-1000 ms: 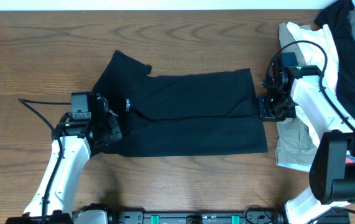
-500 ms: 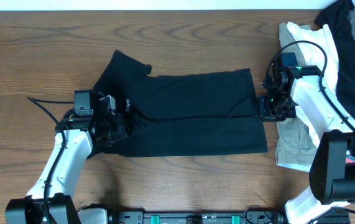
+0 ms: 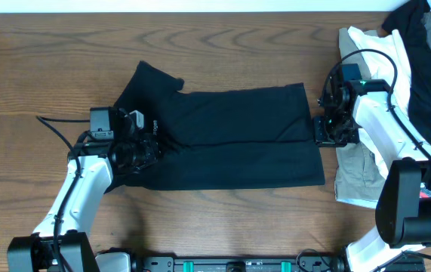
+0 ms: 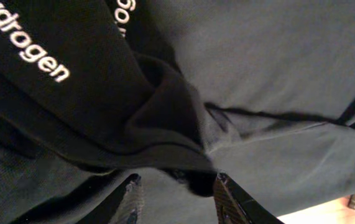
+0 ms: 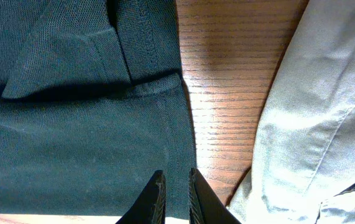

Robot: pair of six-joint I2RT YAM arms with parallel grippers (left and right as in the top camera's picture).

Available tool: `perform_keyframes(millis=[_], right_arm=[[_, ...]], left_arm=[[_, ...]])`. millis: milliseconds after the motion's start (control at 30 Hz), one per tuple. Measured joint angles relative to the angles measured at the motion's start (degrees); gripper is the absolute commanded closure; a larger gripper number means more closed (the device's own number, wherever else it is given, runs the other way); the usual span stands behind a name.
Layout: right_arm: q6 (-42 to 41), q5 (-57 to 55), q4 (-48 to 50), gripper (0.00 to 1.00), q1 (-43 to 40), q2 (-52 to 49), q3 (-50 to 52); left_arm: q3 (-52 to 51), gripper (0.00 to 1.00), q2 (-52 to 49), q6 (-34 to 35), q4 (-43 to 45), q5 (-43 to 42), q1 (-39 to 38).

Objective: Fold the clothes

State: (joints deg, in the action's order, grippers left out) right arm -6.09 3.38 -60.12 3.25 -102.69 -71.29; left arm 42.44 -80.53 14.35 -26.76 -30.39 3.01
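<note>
Both grippers clamp the black shirt (image 3: 230, 143) on the desk (image 3: 49, 60): left gripper (image 3: 150, 143) has shifted slightly inward at its left side; right gripper (image 3: 320, 131) stays pinched on the hem.

Black fabric shirt (image 3: 238, 143), laid flat: one is counted
Loose heaped garments (image 3: 362, 41): at least three
White robot arms (image 3: 79, 193): two

Overhead looks straight down — wrist views sit close above the shirt (image 3: 230, 140).
</note>
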Motion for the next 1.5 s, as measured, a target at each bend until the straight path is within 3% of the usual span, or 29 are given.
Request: perform_keyframes(millis=[400, 533, 667, 767, 900, 933, 1033, 1133, 1333, 1500], right_arm=[[0.0, 0.0, 0.4, 0.86, 0.0, 0.0, 0.0], [0.0, 0.0, 0.3, 0.87, 0.0, 0.0, 0.0], [0.0, 0.0, 0.2, 0.87, 0.0, 0.0, 0.0], [0.0, 0.0, 0.2, 0.87, 0.0, 0.0, 0.0], [0.0, 0.0, 0.0, 0.87, 0.0, 0.0, 0.0], [0.0, 0.0, 0.0, 0.87, 0.0, 0.0, 0.0], [0.0, 0.0, -0.1, 0.87, 0.0, 0.0, 0.0], [0.0, 0.0, -0.4, 0.87, 0.0, 0.0, 0.0], [0.0, 0.0, -0.6, 0.87, 0.0, 0.0, 0.0], [0.0, 0.0, -0.5, 0.87, 0.0, 0.0, 0.1]], left_arm=[[0.0, 0.61, 0.0, 0.6, 0.3, -3.8, 0.0], [0.0, 0.92, -0.2, 1.0, 0.3, -3.5, 0.0], [0.0, 0.94, -1.3, 1.0, 1.8, -3.0, 0.0], [-0.1, 0.94, -1.9, 2.4, 7.8, -3.2, 0.0], [-0.4, 0.94, -2.0, 5.9, 23.7, -5.1, 0.0], [-0.5, 0.91, -2.0, 7.1, 28.3, -5.3, -0.1], [-0.4, 0.38, -2.0, 10.0, 39.7, -5.7, -1.2], [-0.2, 0.36, -2.0, 12.0, 40.4, -6.0, -3.7], [-0.2, 0.38, -2.0, 9.3, 28.6, -6.4, -6.7], [-0.1, 0.43, -2.0, 5.9, 17.8, -1.4, -6.6]])
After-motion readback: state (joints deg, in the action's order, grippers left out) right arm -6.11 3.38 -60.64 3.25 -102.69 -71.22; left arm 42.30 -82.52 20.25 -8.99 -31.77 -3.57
